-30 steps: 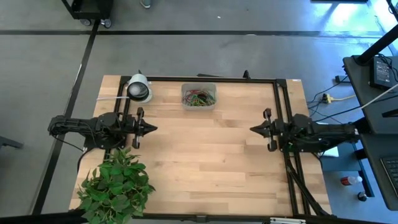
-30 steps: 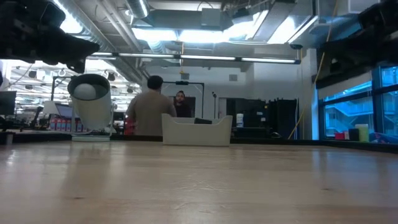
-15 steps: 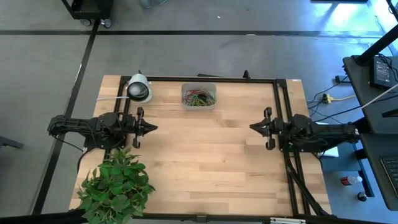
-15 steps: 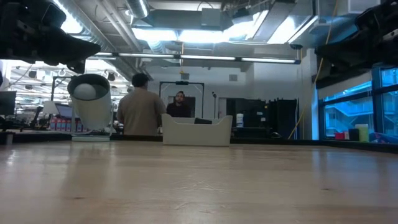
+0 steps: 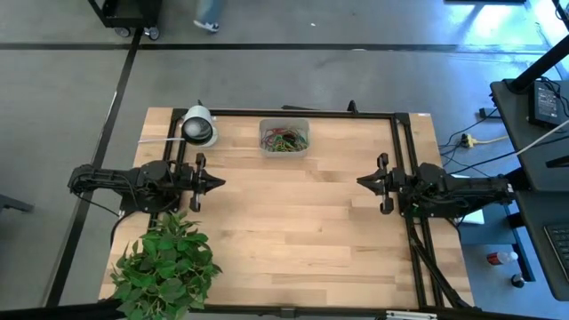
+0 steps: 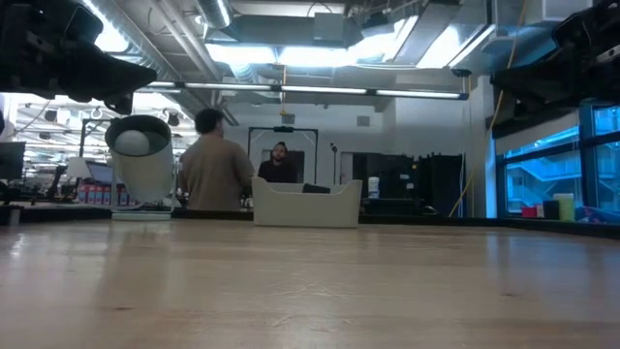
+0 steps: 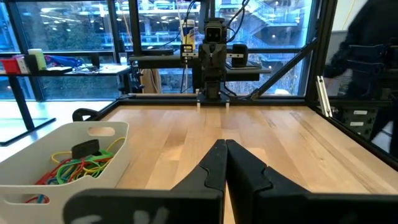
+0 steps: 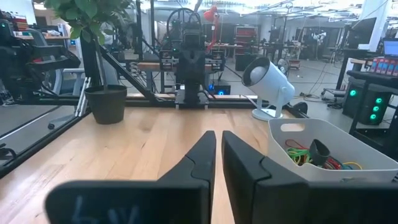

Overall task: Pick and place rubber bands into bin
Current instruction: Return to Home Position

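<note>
The bin (image 5: pixel 261 138) stands at the table's far edge, near the middle, and holds a tangle of green, red, orange and yellow rubber bands (image 5: pixel 284 140) with a small black piece among them. The left wrist view shows the bin (image 7: pixel 118 163) and the bands (image 7: pixel 71 168). The right wrist view shows the same bin (image 8: pixel 348 177) and bands (image 8: pixel 297 152). My left gripper (image 5: pixel 220 184) hovers level at the table's left side, shut and holding nothing (image 7: pixel 225 149). My right gripper (image 5: pixel 360 184) hovers level at the right side. Its fingers (image 8: pixel 219 140) stand a narrow gap apart with nothing between them.
A white lamp with a tube-shaped head (image 5: pixel 198 126) stands at the far left corner. A potted plant (image 5: pixel 164 267) fills the near left corner. A black frame (image 5: pixel 400 133) runs along the far and side edges. Bare wood lies between the two grippers. People stand in the room behind (image 6: pixel 215 165).
Neither arm nor the bin has visibly moved. In the room behind the table, a person has walked a little toward the left.
</note>
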